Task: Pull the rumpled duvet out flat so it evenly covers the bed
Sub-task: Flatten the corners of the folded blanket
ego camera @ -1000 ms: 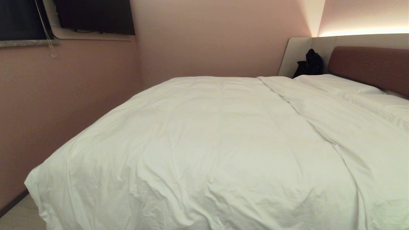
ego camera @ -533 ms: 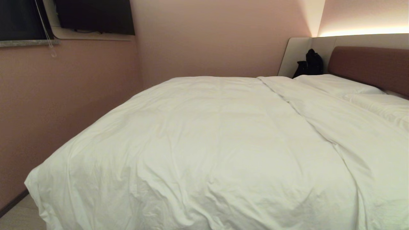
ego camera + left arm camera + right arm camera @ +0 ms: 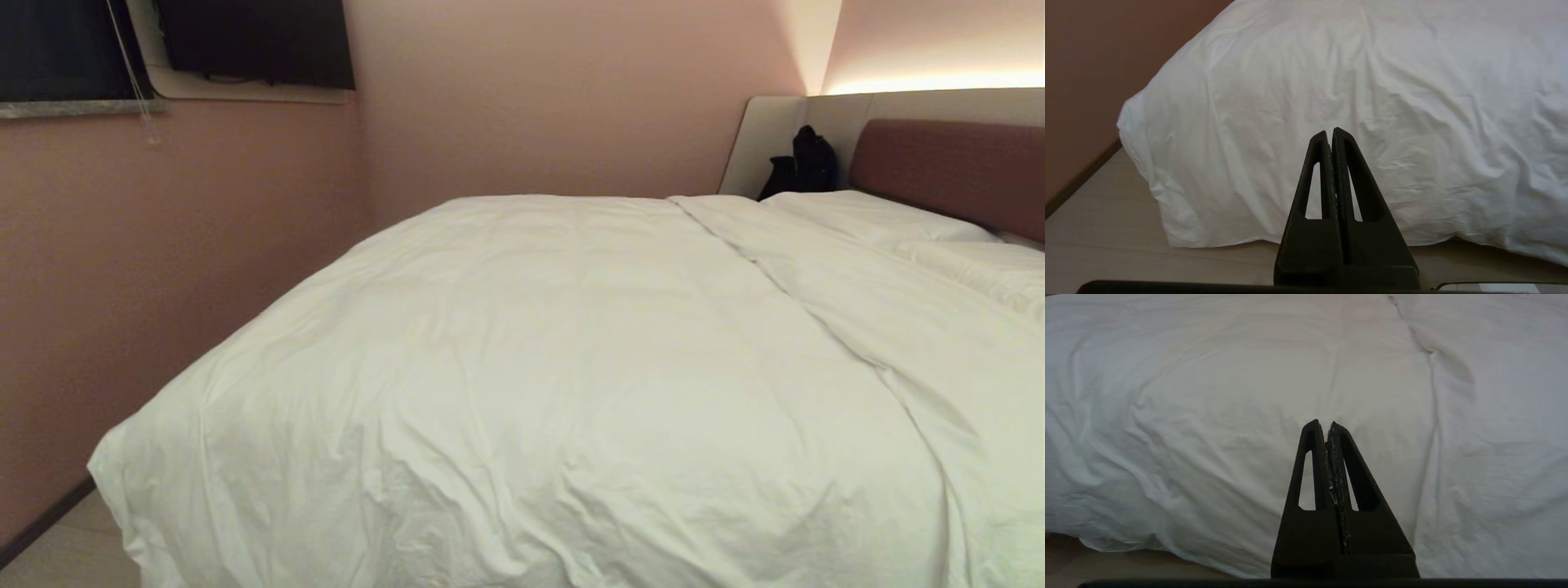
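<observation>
The white puffy duvet point(image 3: 555, 367) lies spread over the bed, lightly wrinkled, with a folded band running across it near the pillows point(image 3: 873, 216). Its near corner hangs down to the floor point(image 3: 1167, 196). The bed's reddish-brown headboard point(image 3: 947, 167) shows at the far right. My left gripper point(image 3: 1331, 130) is shut and empty, held level short of the duvet's hanging side near that corner. My right gripper point(image 3: 1323, 424) is shut too, with nothing in it, facing the duvet point(image 3: 1249, 396) further along the same side. Neither arm appears in the head view.
A pink wall point(image 3: 163, 269) runs close along the bed's left side, with a narrow strip of pale floor point(image 3: 1102, 228) between. A dark bag point(image 3: 804, 163) stands by the beige side panel. A window sill point(image 3: 73, 108) and dark screen point(image 3: 261, 41) are up on the walls.
The whole head view has shifted slightly to the right, so the camera has moved. The duvet and both grippers look unchanged.
</observation>
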Controlling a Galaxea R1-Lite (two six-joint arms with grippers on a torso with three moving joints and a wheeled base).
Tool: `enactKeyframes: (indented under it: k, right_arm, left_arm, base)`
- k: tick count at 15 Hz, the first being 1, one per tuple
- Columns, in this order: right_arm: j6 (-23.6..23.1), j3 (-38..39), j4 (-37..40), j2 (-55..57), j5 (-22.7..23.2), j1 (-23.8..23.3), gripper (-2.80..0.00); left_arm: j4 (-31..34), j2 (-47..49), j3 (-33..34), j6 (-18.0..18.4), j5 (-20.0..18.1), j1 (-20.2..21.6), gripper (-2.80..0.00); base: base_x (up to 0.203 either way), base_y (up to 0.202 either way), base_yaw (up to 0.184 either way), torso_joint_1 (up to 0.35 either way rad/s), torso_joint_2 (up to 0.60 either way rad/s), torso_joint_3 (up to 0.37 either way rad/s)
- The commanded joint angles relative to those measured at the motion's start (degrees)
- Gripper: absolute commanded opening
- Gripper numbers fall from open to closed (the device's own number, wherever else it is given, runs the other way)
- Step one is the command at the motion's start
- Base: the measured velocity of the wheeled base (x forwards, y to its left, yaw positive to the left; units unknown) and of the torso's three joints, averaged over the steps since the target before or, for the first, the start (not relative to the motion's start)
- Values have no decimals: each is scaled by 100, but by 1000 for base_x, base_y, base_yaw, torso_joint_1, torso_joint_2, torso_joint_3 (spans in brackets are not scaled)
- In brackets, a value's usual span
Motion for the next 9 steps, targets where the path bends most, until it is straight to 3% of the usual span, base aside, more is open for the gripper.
enactKeyframes:
  k: [1,9]
  right_arm:
    - [-3,0,3,6,1,4,-280]
    - [-3,0,3,6,1,10,-280]
  left_arm:
    - [-1,4,0,3,-2,4,-280]
    - [-1,4,0,-6,-2,4,-280]
  base:
    - [0,197,-1,2,2,3]
    - [0,196,0,2,2,1]
